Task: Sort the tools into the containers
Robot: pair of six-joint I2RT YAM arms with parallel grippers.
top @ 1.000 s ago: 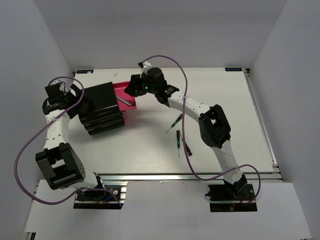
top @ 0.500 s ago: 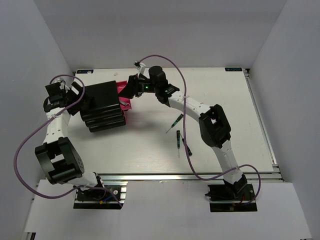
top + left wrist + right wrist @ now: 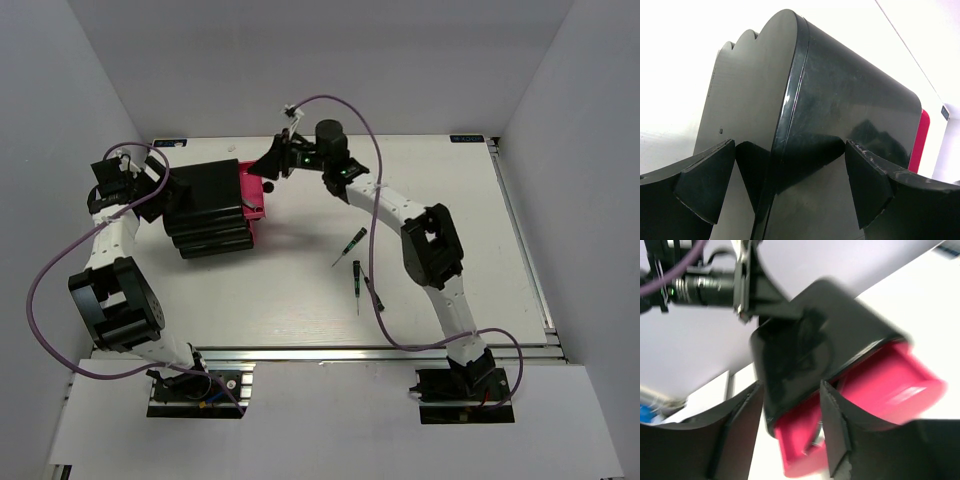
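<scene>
We look down on a white table (image 3: 450, 220) boxed in by plain pale walls (image 3: 560, 80) on three sides. A metal rail (image 3: 400, 352) runs along its near edge.

The black cabinet (image 3: 205, 205) stands near the far left corner. One pink drawer (image 3: 251, 192) sticks partly out of its right side, towards the middle of the table. Three screwdrivers (image 3: 349, 245) lie near the middle of the table, well apart from the cabinet. Two of them lie close together and the third lies just beyond them, towards the far edge.

The left arm (image 3: 110, 250) reaches along the left edge to the cabinet's left side. In its wrist view we see the left jaws spread wide, with one finger (image 3: 705, 185) on each side of the cabinet's rounded black edge. They clamp nothing. We cannot tell whether they touch the casing.

The right arm (image 3: 400, 215) stretches across the table to the far side of the drawer. Its wrist view is blurred. We can still make out the right jaws parted, with a clear gap between the fingers (image 3: 837, 435). Through that gap we see the cabinet's corner and the drawer. Nothing sits between them, and we cannot tell whether they touch the drawer.
</scene>
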